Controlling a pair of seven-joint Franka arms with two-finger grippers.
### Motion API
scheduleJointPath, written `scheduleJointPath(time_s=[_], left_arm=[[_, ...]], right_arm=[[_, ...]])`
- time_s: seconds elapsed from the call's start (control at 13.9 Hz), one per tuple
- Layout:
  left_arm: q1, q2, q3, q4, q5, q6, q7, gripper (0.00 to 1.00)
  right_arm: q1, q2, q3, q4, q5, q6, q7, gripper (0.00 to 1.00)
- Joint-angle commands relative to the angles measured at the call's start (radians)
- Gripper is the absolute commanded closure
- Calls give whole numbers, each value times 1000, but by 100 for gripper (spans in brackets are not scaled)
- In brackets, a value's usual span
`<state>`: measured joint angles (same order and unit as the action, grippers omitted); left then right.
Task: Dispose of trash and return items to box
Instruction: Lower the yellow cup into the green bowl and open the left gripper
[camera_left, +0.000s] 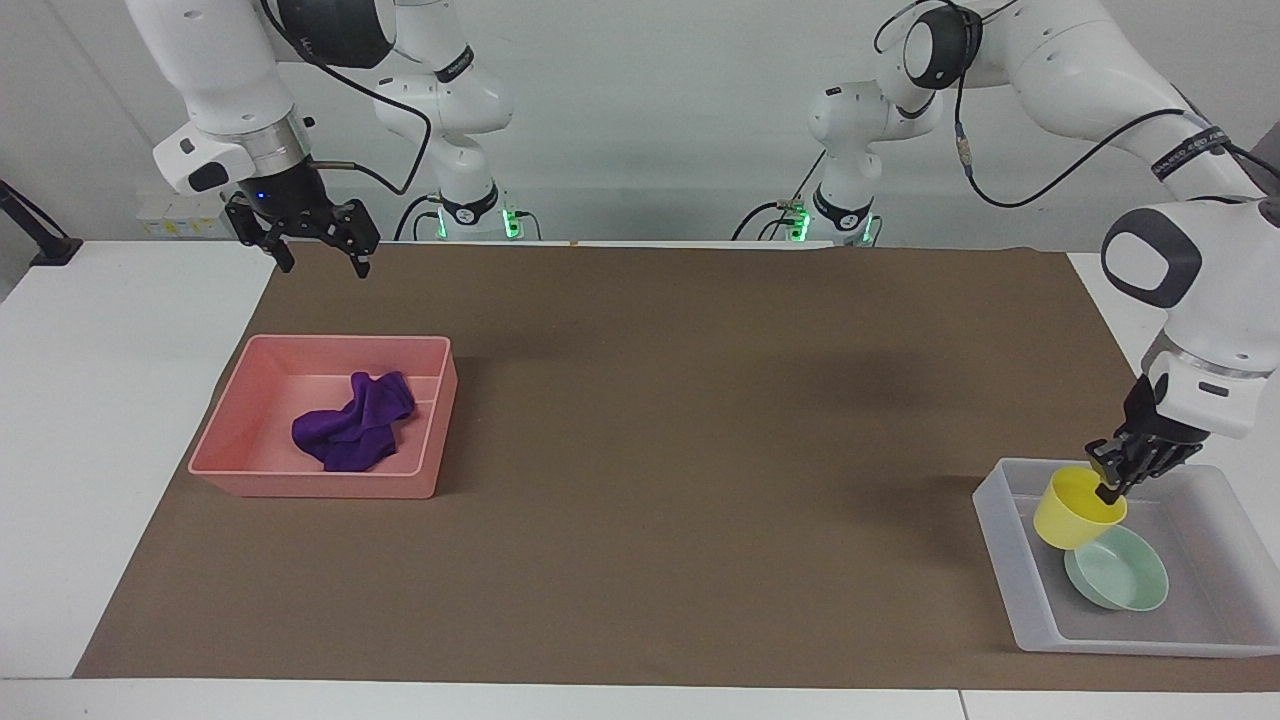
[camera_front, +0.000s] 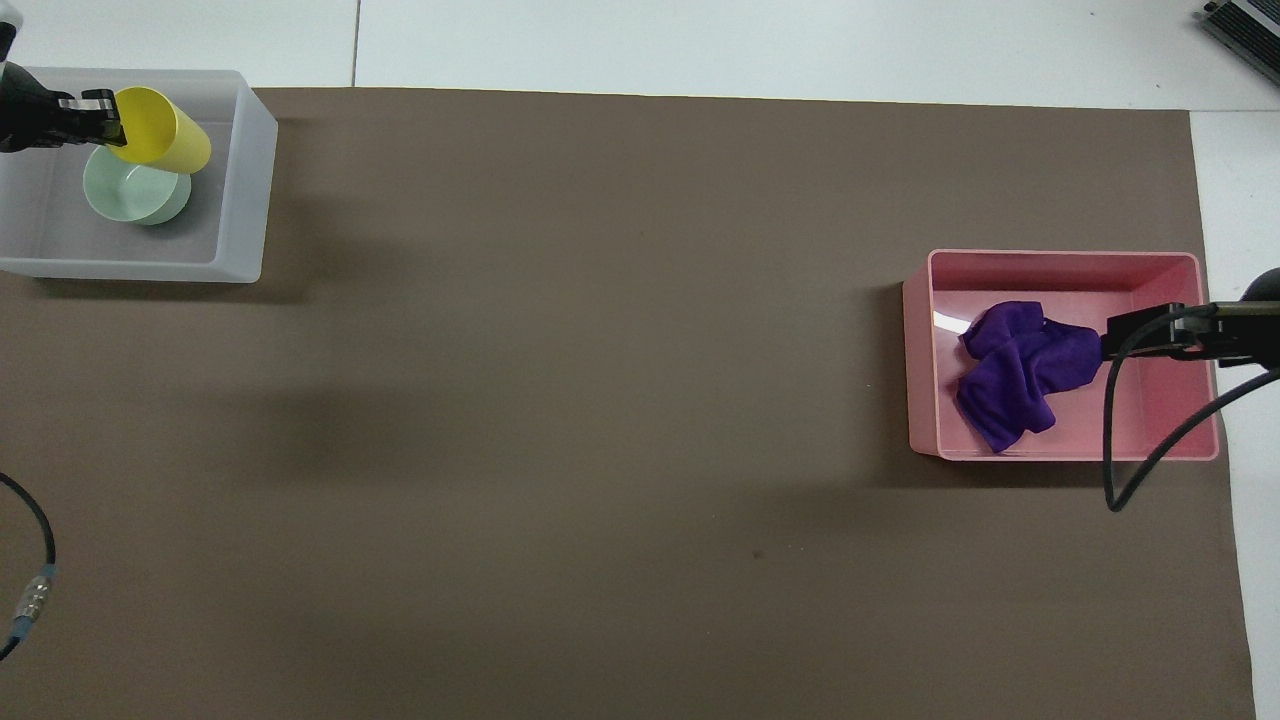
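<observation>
The left claw (camera_left: 1110, 487) pinches the rim of the smooth yellow plastic cup (camera_left: 1075, 509), tilted over the see-through grey tray (camera_left: 1005, 540) and round green bowl (camera_left: 1120, 570), while the right claw (camera_left: 318, 255) waits open above the brown tabletop (camera_left: 700, 400), near the pink bin (camera_left: 420, 440) holding the soft, crumpled purple cloth (camera_left: 350, 425).

Left gripper (camera_left: 1108, 487) lowered on a bent arm, fingers clamped on the yellow cup (camera_left: 1076, 507). Right gripper (camera_left: 320, 255) raised, fingers spread apart, pointing down, arm waiting.

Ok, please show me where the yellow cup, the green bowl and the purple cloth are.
yellow cup (camera_left: 1070, 515): facing view, on its outer wall.
green bowl (camera_left: 1125, 575): facing view, on its inner floor.
purple cloth (camera_left: 350, 430): facing view, on its bunched middle.
</observation>
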<state>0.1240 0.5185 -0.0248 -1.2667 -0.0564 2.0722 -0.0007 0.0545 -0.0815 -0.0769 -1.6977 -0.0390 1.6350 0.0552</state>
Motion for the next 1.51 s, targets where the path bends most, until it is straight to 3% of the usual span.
scheduleJointPath(time_s=[0.0,0.29,0.72,1.43], left_arm=[[48,47,-15,59,-16,-47,67,100],[92,123,-10,121,-11,-41,76,100],[129,135,-7,124,-10,-3,76,100],[131,133,-1,0,18,161,67,100]], right_arm=[[-13,-24,6,-27,1,19,-21,0],[-18,-24,6,-27,1,19,-23,0],[-16,-24,8,-23,1,19,-21,0],[-18,-24,8,-23,1,19,-21,0]])
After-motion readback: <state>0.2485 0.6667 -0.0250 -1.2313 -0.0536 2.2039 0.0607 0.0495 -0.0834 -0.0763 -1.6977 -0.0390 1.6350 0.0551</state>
